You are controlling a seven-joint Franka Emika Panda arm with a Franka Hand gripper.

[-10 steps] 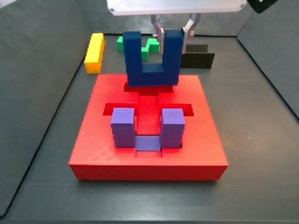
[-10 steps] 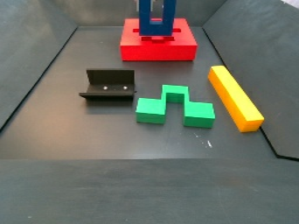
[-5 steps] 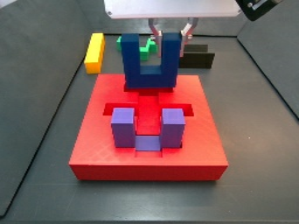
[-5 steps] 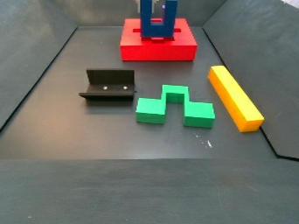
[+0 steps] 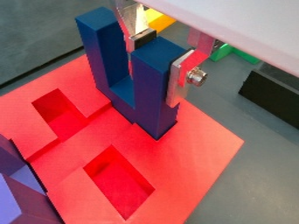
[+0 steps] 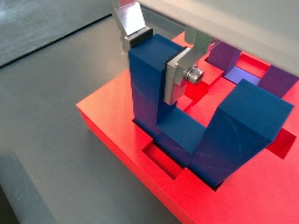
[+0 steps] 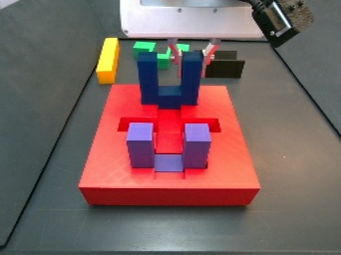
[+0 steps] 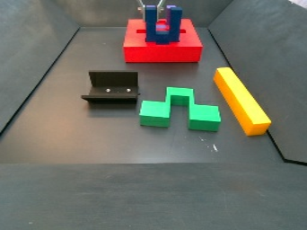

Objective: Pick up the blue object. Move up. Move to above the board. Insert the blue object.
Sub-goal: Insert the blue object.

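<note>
Over the large flat red slotted board (image 7: 170, 149), the dark blue U-shaped block (image 7: 170, 77) stands upright with its two prongs pointing up and its base bar down at the board's surface; its long axis is vertical. The claw (image 5: 166, 54) grasps one prong: in a wrist view a flat silver finger (image 5: 184, 75) presses against that prong's outer face, and in a wrist view the same prong (image 6: 152, 83) sits clamped between the silver plates. Whether the base bar has entered a slot or only rests on the red top is hard to say, since the block's foot hides the contact.

Both wrist views show open recessed slots (image 5: 118, 177) beside the block. A side view shows the lighter purple U-shaped block (image 7: 170, 147) seated in the board nearer the camera, prongs up. Another side view alone shows, well apart on the dark desk (image 8: 72, 171), a dark L-shaped fixture (image 8: 111, 88), a green stepped block (image 8: 179, 108) and a long yellow bar (image 8: 241, 99) near the desk's edge. The claw's upper body is cut off in every view.
</note>
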